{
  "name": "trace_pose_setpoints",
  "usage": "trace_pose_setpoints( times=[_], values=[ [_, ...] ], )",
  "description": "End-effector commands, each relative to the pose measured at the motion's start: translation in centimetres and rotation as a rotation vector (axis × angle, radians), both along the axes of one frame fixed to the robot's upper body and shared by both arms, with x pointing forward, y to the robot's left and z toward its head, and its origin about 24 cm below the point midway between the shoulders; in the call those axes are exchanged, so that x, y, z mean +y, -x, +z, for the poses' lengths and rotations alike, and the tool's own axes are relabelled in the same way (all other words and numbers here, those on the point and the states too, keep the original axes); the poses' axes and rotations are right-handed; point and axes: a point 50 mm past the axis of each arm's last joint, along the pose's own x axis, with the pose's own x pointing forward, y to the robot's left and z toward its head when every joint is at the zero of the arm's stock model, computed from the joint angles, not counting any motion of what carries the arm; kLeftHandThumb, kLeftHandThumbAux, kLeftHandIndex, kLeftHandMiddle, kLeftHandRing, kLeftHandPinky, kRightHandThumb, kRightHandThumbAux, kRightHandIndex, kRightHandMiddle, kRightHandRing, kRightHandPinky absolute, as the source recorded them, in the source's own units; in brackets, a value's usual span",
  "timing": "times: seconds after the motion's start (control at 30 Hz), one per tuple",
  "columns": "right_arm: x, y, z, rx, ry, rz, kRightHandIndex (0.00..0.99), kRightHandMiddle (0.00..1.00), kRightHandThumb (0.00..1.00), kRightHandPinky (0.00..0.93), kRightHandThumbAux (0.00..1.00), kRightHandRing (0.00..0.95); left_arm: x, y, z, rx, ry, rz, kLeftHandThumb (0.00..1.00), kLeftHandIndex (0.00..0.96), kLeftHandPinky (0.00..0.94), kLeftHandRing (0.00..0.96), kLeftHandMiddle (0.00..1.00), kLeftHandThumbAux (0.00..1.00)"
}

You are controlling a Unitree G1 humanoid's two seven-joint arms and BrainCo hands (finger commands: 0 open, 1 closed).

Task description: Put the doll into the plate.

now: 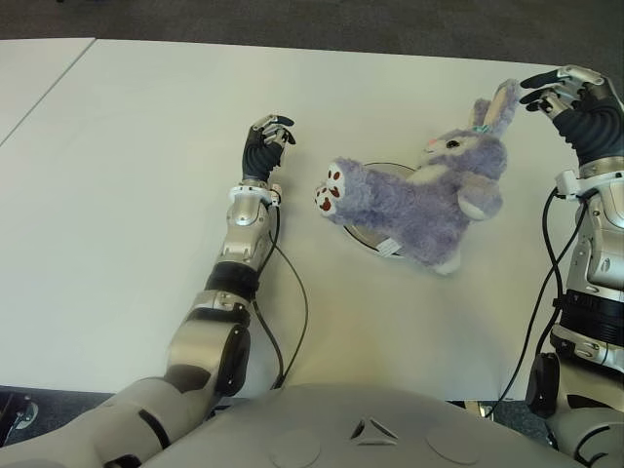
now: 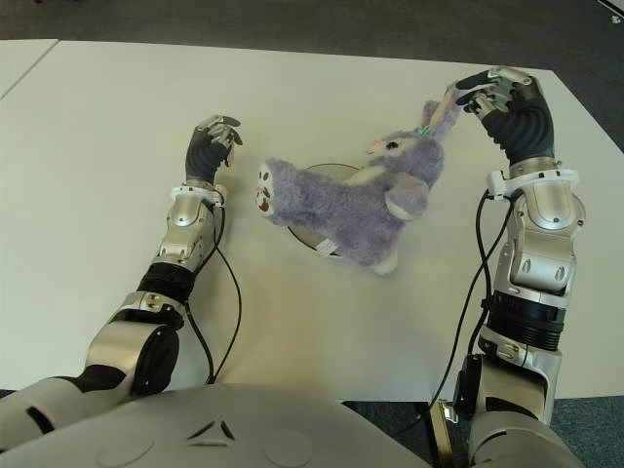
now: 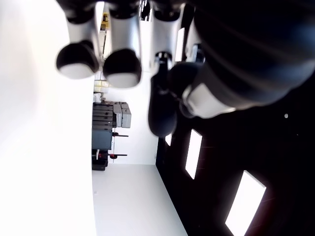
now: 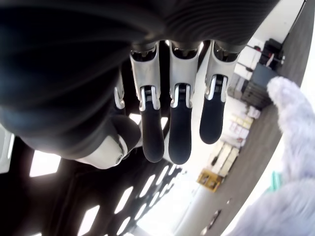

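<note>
A purple plush rabbit doll [image 1: 419, 200] lies on its side across a round plate [image 1: 382, 171] in the middle of the white table, its feet toward my left and its ears toward my right. Most of the plate is hidden under it. My right hand [image 1: 558, 90] hovers just right of the doll's ear tip [image 4: 290, 98], fingers [image 4: 179, 132] relaxed and holding nothing. My left hand [image 1: 270, 132] shows left of the doll's feet, fingers loosely curled and empty.
The white table [image 1: 127, 175] stretches wide to the left of the doll. A second table edge [image 1: 29, 68] shows at the far left. Cables [image 1: 292, 302] run along both arms.
</note>
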Motion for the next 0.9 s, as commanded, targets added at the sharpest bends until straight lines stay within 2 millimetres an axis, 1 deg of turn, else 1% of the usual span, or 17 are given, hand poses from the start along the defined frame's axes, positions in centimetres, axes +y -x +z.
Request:
trace_pose_setpoints(
  times=[0.03, 0.13, 0.17, 0.23, 0.33, 0.47, 0.67, 0.77, 0.9],
  values=[
    [-1.1, 0.2, -1.7, -0.003, -0.074, -0.083, 0.420, 0.397, 0.715, 0.455, 0.720, 0.433, 0.6, 1.7, -3.4, 0.119, 0.018, 0.015, 0.712, 0.442, 0.862, 0.878, 0.873, 0.704],
    [-2.1, 0.5, -3.0, -0.019, -0.133, -0.152, 0.422, 0.417, 0.715, 0.468, 0.719, 0.450, 0.7, 1.7, -3.4, 0.116, 0.021, 0.020, 0.711, 0.442, 0.863, 0.878, 0.874, 0.704],
    [-2.3, 0.6, -3.3, -0.021, -0.144, -0.167, 0.428, 0.430, 0.760, 0.484, 0.706, 0.463, 0.7, 1.7, -3.4, 0.116, 0.021, 0.021, 0.711, 0.442, 0.864, 0.879, 0.875, 0.705],
    [-2.8, 0.8, -4.2, -0.019, -0.172, -0.203, 0.430, 0.445, 0.798, 0.510, 0.694, 0.485, 0.8, 1.7, -3.3, 0.115, 0.021, 0.022, 0.711, 0.442, 0.864, 0.879, 0.875, 0.705],
    [-3.4, 1.0, -5.3, -0.018, -0.195, -0.248, 0.426, 0.459, 0.824, 0.545, 0.686, 0.516, 0.8, 1.7, -3.3, 0.110, 0.019, 0.023, 0.711, 0.442, 0.867, 0.878, 0.875, 0.704],
    [-3.5, 1.1, -6.0, -0.013, -0.213, -0.278, 0.411, 0.477, 0.832, 0.586, 0.685, 0.562, 0.9, 1.7, -3.2, 0.104, 0.012, 0.019, 0.711, 0.442, 0.869, 0.881, 0.877, 0.704],
    [-3.2, 1.2, -7.3, 0.004, -0.250, -0.312, 0.390, 0.507, 0.831, 0.619, 0.686, 0.619, 0.9, 1.7, -3.2, 0.100, 0.009, 0.015, 0.711, 0.442, 0.867, 0.882, 0.878, 0.705],
    [-3.0, 1.3, -7.7, 0.006, -0.259, -0.324, 0.387, 0.523, 0.832, 0.615, 0.686, 0.650, 0.9, 1.7, -3.2, 0.099, 0.008, 0.014, 0.711, 0.442, 0.866, 0.882, 0.877, 0.705],
    [-2.8, 1.4, -8.2, 0.010, -0.274, -0.340, 0.386, 0.531, 0.832, 0.607, 0.687, 0.669, 1.0, 1.7, -3.2, 0.100, 0.009, 0.015, 0.711, 0.441, 0.866, 0.881, 0.877, 0.705]
  ],
)
